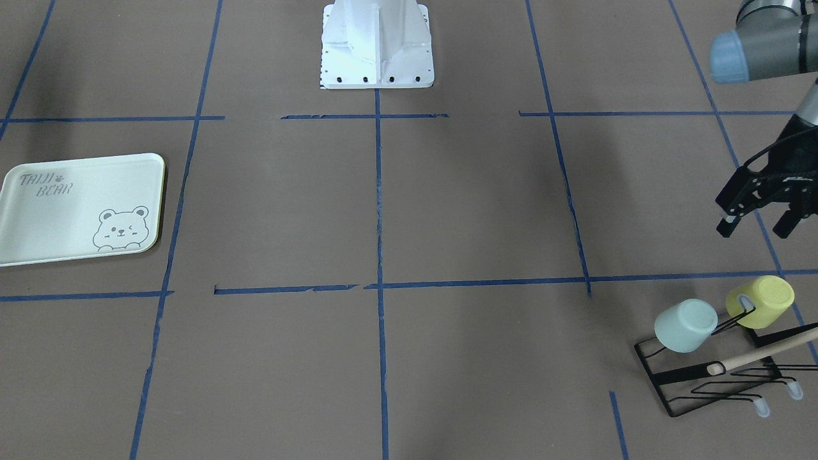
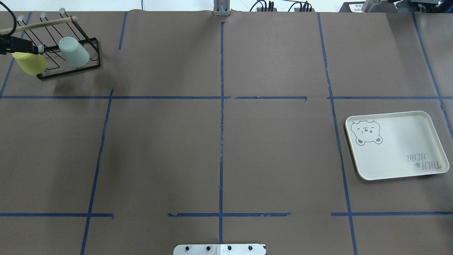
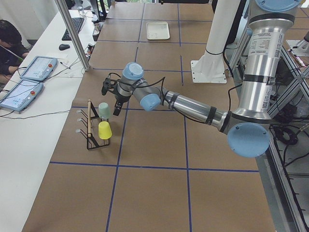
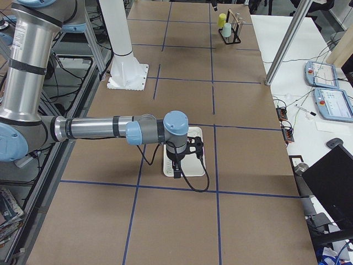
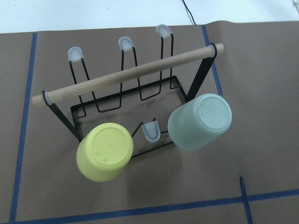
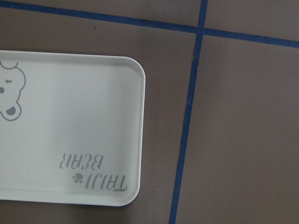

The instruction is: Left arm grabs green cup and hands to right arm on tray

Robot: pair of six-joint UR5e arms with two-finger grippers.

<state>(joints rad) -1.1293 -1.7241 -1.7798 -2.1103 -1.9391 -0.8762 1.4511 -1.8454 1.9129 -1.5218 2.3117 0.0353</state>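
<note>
The green cup hangs mouth-down on a peg of a black wire rack, next to a yellow cup. It also shows in the overhead view and the left wrist view. My left gripper is open and empty, above and a little short of the rack. The tray lies flat and bare at the other end of the table; it also shows in the right wrist view. My right gripper hovers over the tray. It is open.
The rack has a wooden bar handle and several free capped pegs. The robot's white base stands at the table's middle edge. Blue tape lines grid the brown table. Operators' tablets lie on a side desk.
</note>
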